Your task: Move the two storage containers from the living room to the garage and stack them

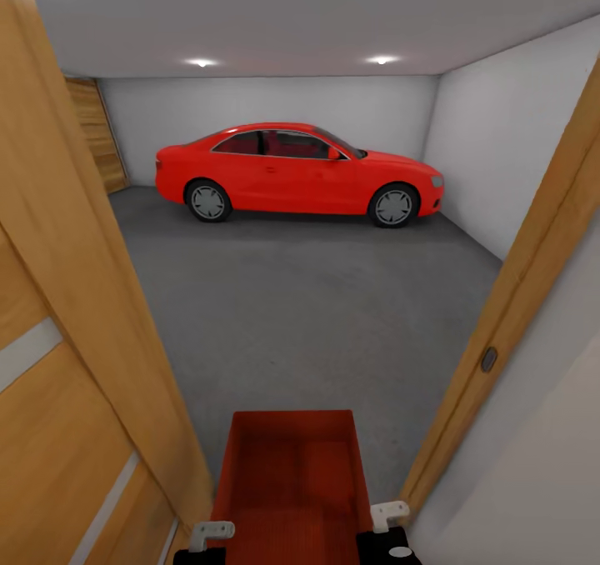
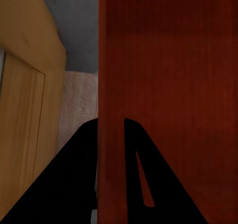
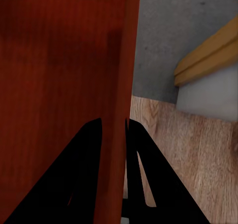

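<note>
Both grippers, left (image 2: pixel 110 135) and right (image 3: pixel 113 130), pinched opposite side walls of one orange-red bin (image 1: pixel 292 473), held in the wooden doorway (image 1: pixel 75 240) before the garage floor (image 1: pixel 317 315) and red car (image 1: pixel 296 172).

We see a matt, finely ribbed plastic container (image 1: pixel 292 473), rough speckled concrete floor (image 1: pixel 317 315), wood-grain door frame (image 1: pixel 75 240), glossy car (image 1: pixel 296 173).

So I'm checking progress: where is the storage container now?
The storage container is low centre in the head view, held between left gripper and right gripper, in the garage doorway.

No legible text or markings.
</note>
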Tool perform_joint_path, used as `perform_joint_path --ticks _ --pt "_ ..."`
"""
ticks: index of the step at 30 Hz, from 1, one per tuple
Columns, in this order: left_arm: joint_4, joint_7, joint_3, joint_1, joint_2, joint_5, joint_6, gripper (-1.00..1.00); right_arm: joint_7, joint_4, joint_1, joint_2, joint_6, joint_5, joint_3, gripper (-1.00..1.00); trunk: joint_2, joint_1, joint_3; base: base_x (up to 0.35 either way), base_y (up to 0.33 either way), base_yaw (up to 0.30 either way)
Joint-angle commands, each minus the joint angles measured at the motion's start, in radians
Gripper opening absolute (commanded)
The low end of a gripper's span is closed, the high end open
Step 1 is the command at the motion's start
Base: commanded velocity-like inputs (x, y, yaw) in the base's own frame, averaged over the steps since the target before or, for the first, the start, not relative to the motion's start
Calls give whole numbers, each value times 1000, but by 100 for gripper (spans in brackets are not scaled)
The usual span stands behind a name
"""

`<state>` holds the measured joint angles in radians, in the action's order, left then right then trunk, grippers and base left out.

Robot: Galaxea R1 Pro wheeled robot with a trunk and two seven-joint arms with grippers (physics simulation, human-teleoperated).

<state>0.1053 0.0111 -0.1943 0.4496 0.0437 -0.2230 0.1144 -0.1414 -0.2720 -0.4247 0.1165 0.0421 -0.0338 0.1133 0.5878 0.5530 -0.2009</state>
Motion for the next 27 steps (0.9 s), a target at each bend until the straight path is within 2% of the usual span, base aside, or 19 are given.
perform_joint_path --ticks 1,27 --pt "2 7 -7 1 -15 -4 28 -100 -1 4 0 -27 4 7 12 -100 1 1 -2 156 0 0" --pt "2 7 -7 1 -15 -4 28 -100 -1 4 0 -27 4 7 12 -100 1 1 -2 168 0 0"
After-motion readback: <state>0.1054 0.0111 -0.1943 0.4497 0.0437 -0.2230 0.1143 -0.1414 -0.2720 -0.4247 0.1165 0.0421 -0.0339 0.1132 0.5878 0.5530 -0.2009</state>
